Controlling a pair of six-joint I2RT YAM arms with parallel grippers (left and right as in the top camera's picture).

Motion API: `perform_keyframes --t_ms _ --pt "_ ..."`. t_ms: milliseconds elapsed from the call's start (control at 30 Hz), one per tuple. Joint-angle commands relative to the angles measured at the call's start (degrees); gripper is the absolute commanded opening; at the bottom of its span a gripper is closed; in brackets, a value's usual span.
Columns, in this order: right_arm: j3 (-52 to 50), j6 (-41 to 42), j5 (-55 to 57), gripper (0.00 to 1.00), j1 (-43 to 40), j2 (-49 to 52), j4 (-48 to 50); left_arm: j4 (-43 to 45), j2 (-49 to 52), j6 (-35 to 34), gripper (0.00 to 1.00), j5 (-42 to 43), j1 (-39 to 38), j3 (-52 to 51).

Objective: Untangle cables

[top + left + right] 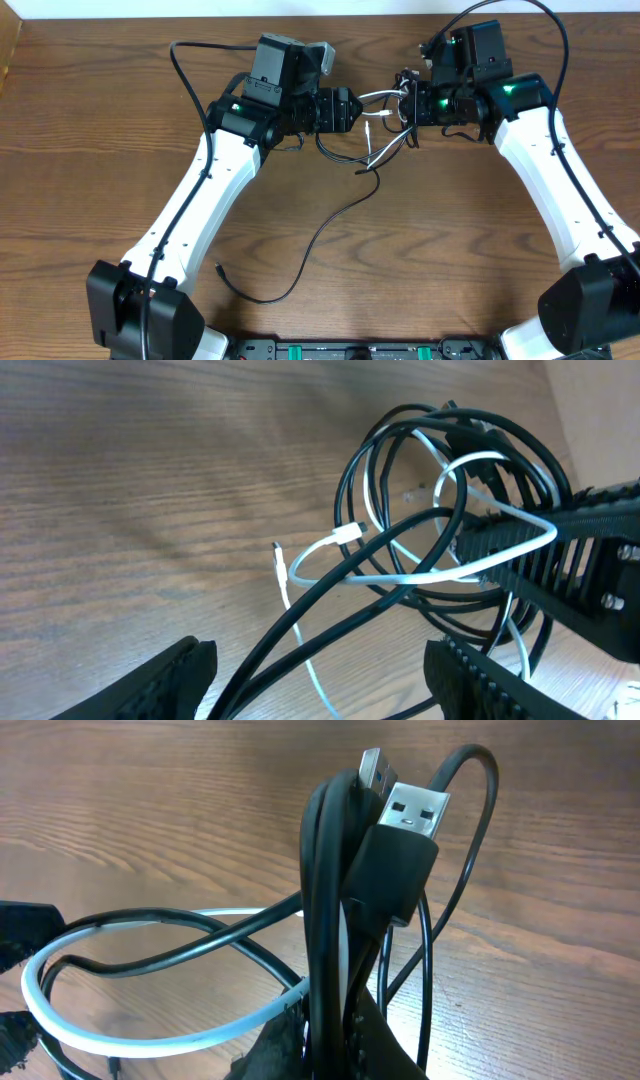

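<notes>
The cables are a tangle of thin black cords and one white cord, hanging between my two grippers above the table. My right gripper is shut on a bunch of the black cords; in the right wrist view its fingers pinch the bunch, and two USB plugs stick up above it. My left gripper is open. In the left wrist view two black cords and the white cord run between its spread jaws. One long black cord trails down to a plug on the table.
The wooden table has a lighter edge at the far left. Thick black arm cables loop over the left arm and the right arm. The arm bases stand at the near corners.
</notes>
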Motion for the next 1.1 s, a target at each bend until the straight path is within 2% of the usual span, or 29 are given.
perform_keyframes --t_ms 0,133,167,200,300,367,467,700,767,867,1067 --pt "0.15 0.63 -2.62 0.08 0.39 -1.38 -0.76 -0.09 0.57 3.54 0.72 -1.97 0.09 0.87" --pt "0.15 0.66 -2.95 0.08 0.39 -1.31 -3.3 -0.48 0.57 4.37 0.72 -6.4 0.13 0.87" --pt "0.15 0.87 -2.93 0.13 0.39 -1.31 -4.02 -0.81 0.57 4.63 0.72 -7.13 0.13 0.87" --pt "0.15 1.6 -2.67 0.29 0.37 -1.31 -4.7 -1.25 0.59 5.01 0.72 -7.3 0.13 0.85" --pt "0.15 2.84 -0.63 0.58 0.28 -1.31 -6.08 -1.86 0.66 6.88 0.72 -7.3 0.13 0.85" --pt "0.15 3.98 2.05 0.63 0.26 -1.31 -6.86 -1.51 0.66 6.97 0.72 -7.28 0.13 0.85" --pt "0.17 5.9 5.07 0.64 -0.9 -1.31 -6.99 -0.61 0.83 6.99 0.72 -7.26 -0.15 0.85" --pt "0.17 6.86 2.51 0.63 -11.34 -1.31 -7.15 3.76 8.04 7.32 0.72 -7.06 -5.14 0.85" --pt "0.17 5.57 1.53 0.63 -12.61 -1.31 -7.48 4.68 11.5 5.49 0.7 -7.08 -6.43 0.85" --pt "0.15 4.42 1.73 0.63 -12.57 -1.31 -8.15 4.37 16.44 -1.03 0.57 -7.08 -6.75 0.85" --pt "0.15 3.54 2.23 0.63 -12.28 -1.31 -8.48 4.13 17.38 -5.22 0.55 -7.32 -5.42 0.87"
